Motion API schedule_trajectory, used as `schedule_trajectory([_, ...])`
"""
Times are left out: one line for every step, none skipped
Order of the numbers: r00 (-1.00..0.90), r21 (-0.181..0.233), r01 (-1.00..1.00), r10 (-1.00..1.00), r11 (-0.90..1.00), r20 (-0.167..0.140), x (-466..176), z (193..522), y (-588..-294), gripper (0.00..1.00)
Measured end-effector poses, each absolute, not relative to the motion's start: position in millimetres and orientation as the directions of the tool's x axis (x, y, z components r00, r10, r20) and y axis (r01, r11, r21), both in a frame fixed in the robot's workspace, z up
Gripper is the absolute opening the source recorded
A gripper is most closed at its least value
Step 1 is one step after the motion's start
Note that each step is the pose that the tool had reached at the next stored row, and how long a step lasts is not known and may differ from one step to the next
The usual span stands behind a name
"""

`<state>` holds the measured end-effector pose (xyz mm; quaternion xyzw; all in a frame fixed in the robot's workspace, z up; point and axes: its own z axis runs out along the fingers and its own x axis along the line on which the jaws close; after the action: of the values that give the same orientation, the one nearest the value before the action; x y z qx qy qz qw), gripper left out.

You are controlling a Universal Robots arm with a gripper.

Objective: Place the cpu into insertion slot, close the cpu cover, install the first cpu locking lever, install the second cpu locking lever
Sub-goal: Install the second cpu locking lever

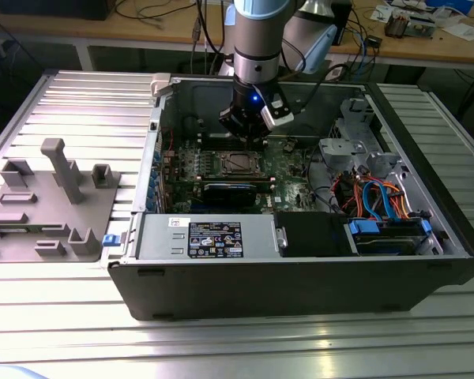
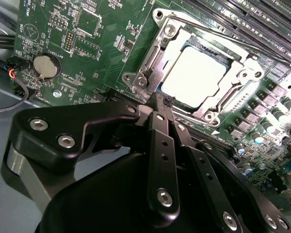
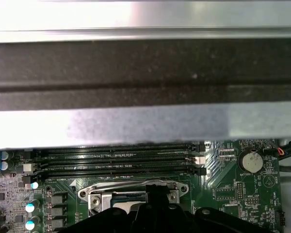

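The cpu [image 2: 193, 80] lies flat in the insertion slot [image 1: 237, 163] on the green board, its silver top shining. The cpu cover [image 2: 154, 53] lies down over it, framing the chip through its window. A thin metal lever rod [image 2: 233, 33] runs along one side of the socket. My gripper [image 2: 162, 103] is shut with nothing between its black fingers, and its tip sits right at the socket's corner by a lever hook [image 2: 143, 80]. In the exterior view the gripper [image 1: 249, 136] hangs just above the far edge of the socket. The first wrist view has the socket frame [image 3: 136, 190] behind the fingers.
The board sits inside an open computer case [image 1: 300, 276] on a ribbed metal table. Memory slots [image 3: 116, 158] and a coin battery [image 3: 252, 161] flank the socket. A black card [image 1: 235, 192], a drive cage with cables [image 1: 379, 205] and a grey fixture tray [image 1: 47, 205] are nearby.
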<state>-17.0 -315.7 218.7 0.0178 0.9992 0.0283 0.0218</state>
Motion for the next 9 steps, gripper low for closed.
schedule_trajectory([-0.998,0.057,0.034,0.037,0.998,-0.042,-17.0,218.7,-315.7,0.11])
schedule_trajectory([-0.998,0.057,0.034,0.037,0.998,-0.042,-17.0,218.7,-315.7,0.11])
schedule_trajectory([-0.998,0.057,0.034,0.037,0.998,-0.043,-17.0,218.7,-315.7,0.11])
schedule_trajectory([-0.998,0.057,0.034,0.037,0.998,-0.042,-17.0,218.7,-315.7,0.11])
schedule_trajectory([-0.998,0.057,0.034,0.037,0.998,-0.042,-17.0,218.7,-315.7,0.11])
schedule_trajectory([-0.998,0.056,0.034,0.037,0.998,-0.043,-17.0,218.7,-315.7,0.11])
schedule_trajectory([-0.998,0.056,0.034,0.037,0.998,-0.042,-17.0,218.7,-315.7,0.11])
schedule_trajectory([-0.998,0.056,0.034,0.037,0.998,-0.042,-17.0,218.7,-315.7,0.11])
schedule_trajectory([-0.998,0.056,0.034,0.037,0.998,-0.042,-17.0,218.7,-315.7,0.11])
